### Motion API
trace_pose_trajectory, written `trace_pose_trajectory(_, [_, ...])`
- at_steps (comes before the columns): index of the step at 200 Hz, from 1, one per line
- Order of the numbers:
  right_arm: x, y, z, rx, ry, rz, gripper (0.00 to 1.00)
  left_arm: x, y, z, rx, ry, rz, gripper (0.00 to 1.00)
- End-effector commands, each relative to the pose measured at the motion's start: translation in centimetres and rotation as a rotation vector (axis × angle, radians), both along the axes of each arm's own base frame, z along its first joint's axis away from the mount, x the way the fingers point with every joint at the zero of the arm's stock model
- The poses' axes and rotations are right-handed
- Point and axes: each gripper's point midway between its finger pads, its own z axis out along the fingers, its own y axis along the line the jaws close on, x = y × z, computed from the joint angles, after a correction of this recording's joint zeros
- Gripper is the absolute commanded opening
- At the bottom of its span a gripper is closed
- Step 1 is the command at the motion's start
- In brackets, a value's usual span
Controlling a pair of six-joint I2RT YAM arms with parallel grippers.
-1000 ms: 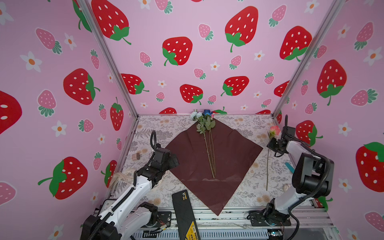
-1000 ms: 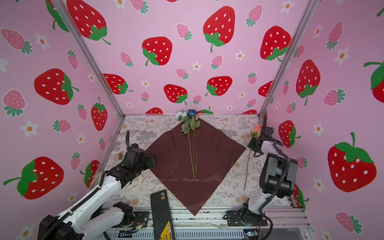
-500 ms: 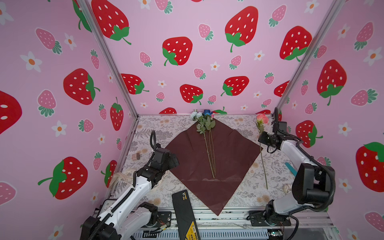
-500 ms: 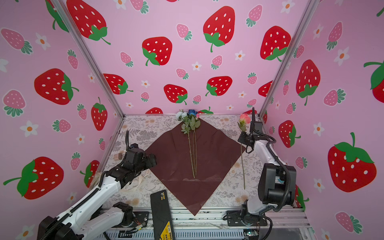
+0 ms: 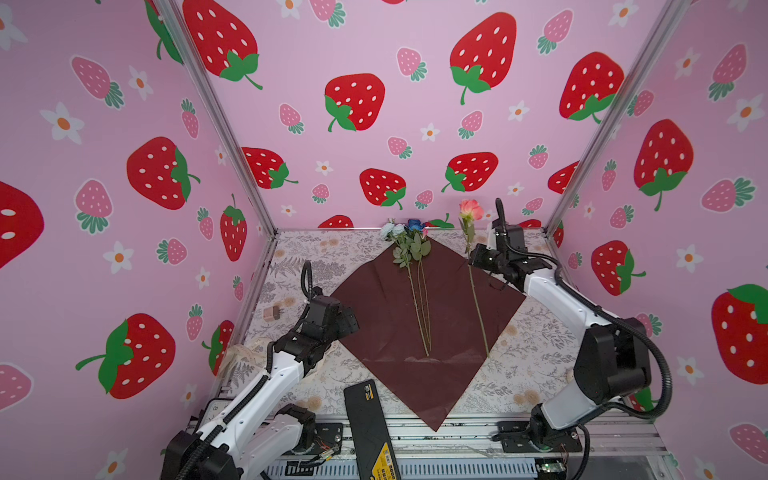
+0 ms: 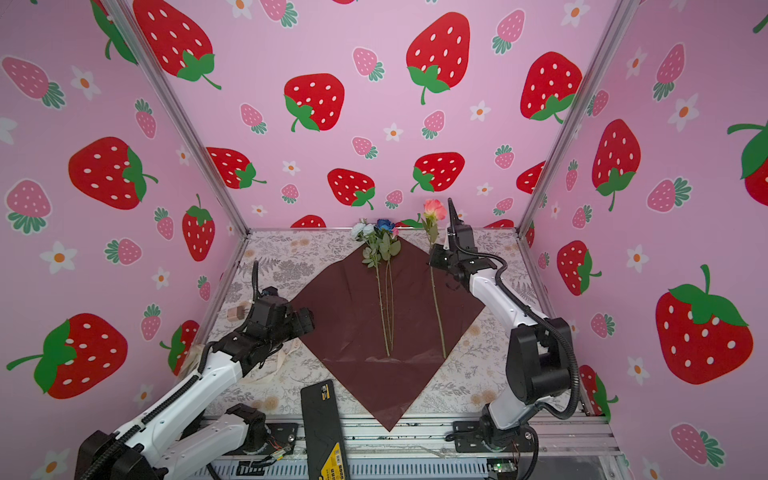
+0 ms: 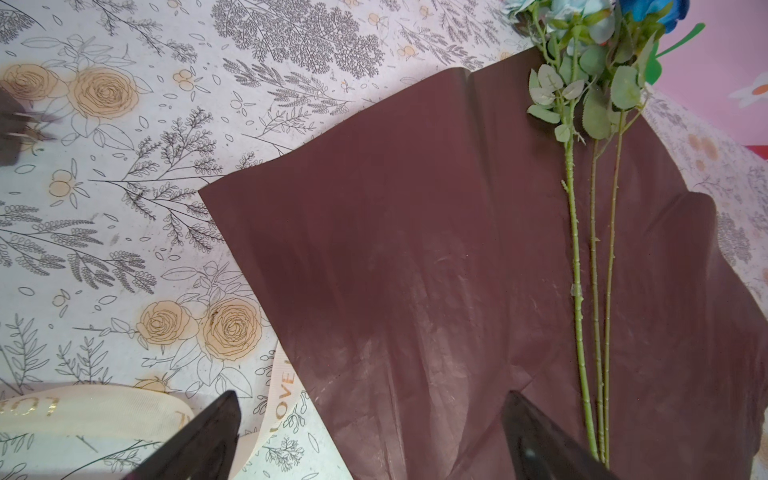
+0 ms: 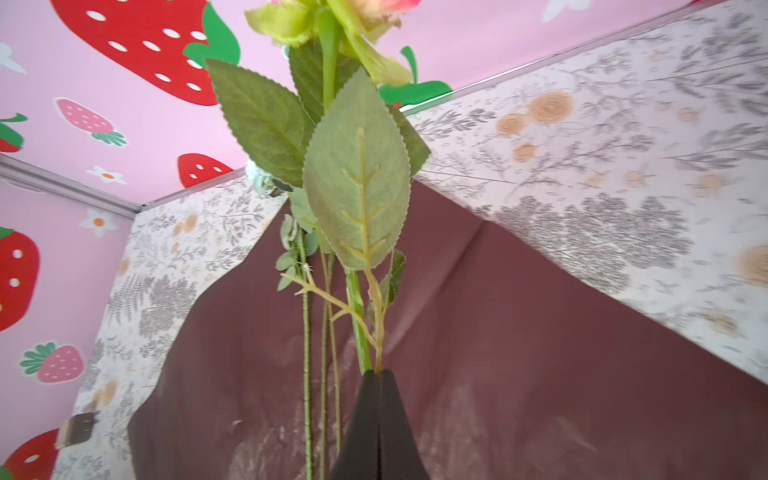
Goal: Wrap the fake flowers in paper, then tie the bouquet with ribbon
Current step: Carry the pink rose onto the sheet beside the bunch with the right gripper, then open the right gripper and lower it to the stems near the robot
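Right tool, clamped on pink rose stem, has carried it from frame right to over wrapping paper; left tool spread wide, empty; gathering unfinished.

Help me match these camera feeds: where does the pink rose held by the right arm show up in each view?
Top view: pink rose right of centre, bloom against the back wall, stem over the wrapping paper.
Top view: same place, over the paper.
Left wrist: not in it; the paper and other roses are.
Right wrist: rose fills the centre, rising from the shut right gripper.
Shared landmark: the dark red wrapping paper.
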Motion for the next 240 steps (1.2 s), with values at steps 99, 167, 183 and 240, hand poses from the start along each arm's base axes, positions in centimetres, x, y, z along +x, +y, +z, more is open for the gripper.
trace_pose_trajectory(99, [6.3, 10.3, -6.8, 0.119, 0.094, 0.028, 0.00, -0.2, 1.0, 1.1, 0.037, -0.026, 0.022, 0.99])
trace_pose_trajectory(167, [5.9, 9.7, -9.0, 0.025, 0.145, 0.046, 0.08, -0.2, 1.1, 1.1, 0.039, -0.022, 0.024, 0.99])
trace_pose_trajectory(183, [4.8, 9.1, -9.0, -0.018, 0.159, 0.058, 0.12, -0.2, 1.1, 1.0, 0.038, -0.023, 0.024, 0.99])
trace_pose_trajectory(240, [-0.8, 6.0, -10.0, -0.071, 0.237, 0.074, 0.14, 0.1, 1.0, 0.8, 0.005, -0.008, 0.053, 1.00])
